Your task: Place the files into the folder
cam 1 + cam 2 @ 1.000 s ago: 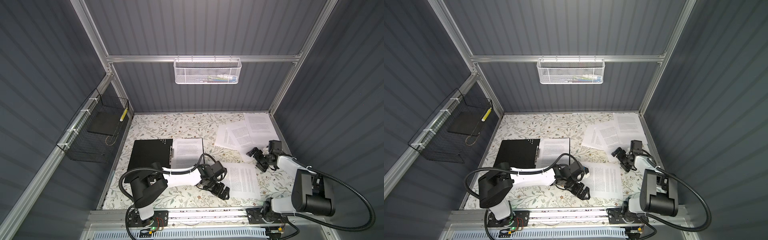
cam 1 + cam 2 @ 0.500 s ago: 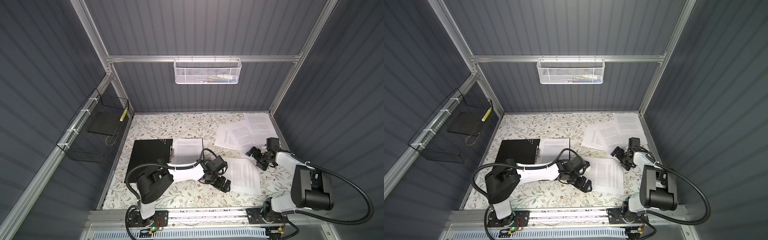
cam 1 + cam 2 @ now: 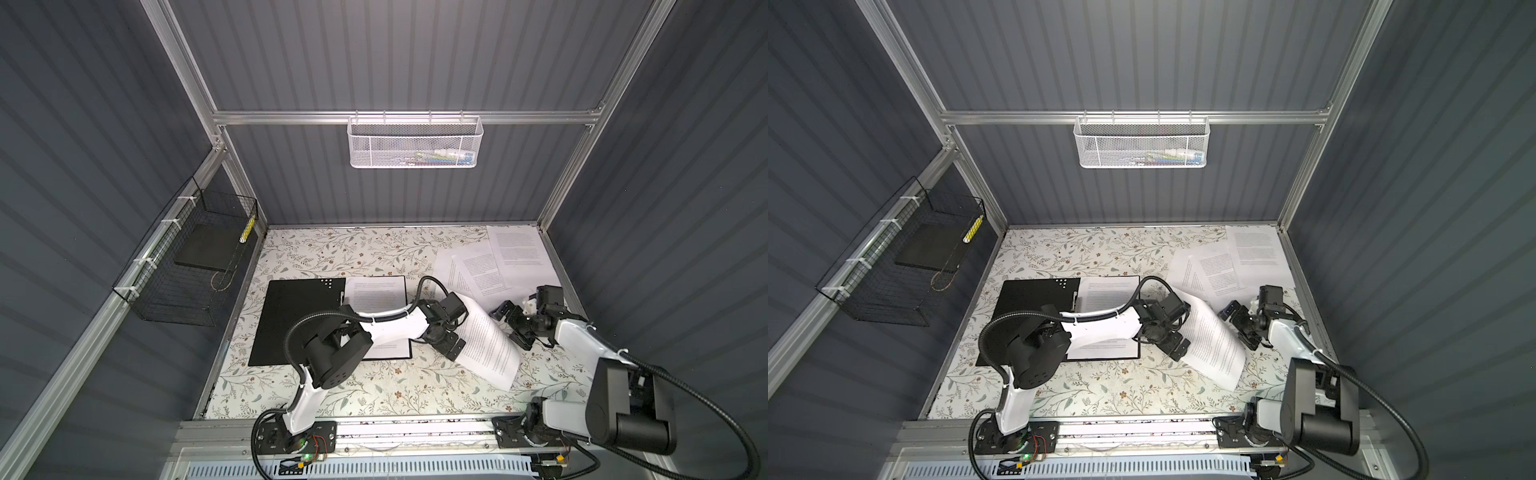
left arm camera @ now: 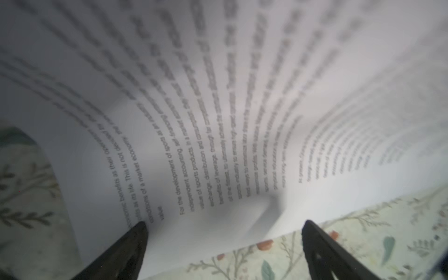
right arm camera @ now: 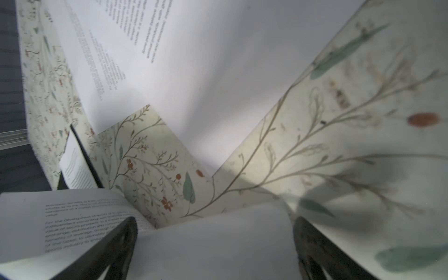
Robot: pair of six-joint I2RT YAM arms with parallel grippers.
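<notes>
White printed paper sheet (image 3: 488,345) sits curled between my black left gripper (image 3: 456,334) and right gripper (image 3: 512,328) — both wide open, gripping nothing.

Loose sheet (image 3: 488,345) skewed on desk (image 3: 374,386), far end curled up (flat a second ago); left gripper (image 3: 455,338) nudged farther back, its arm's elbow (image 3: 332,353) swung inward.

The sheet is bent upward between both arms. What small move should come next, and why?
Probably close the left pincer on the edge of the bowed sheet. Both pincers are open, the right pincer at the sheet's other side, and the sheet arches up with its edge apparently between the left jaws. A grip would let it be carried to the open folder.
</notes>
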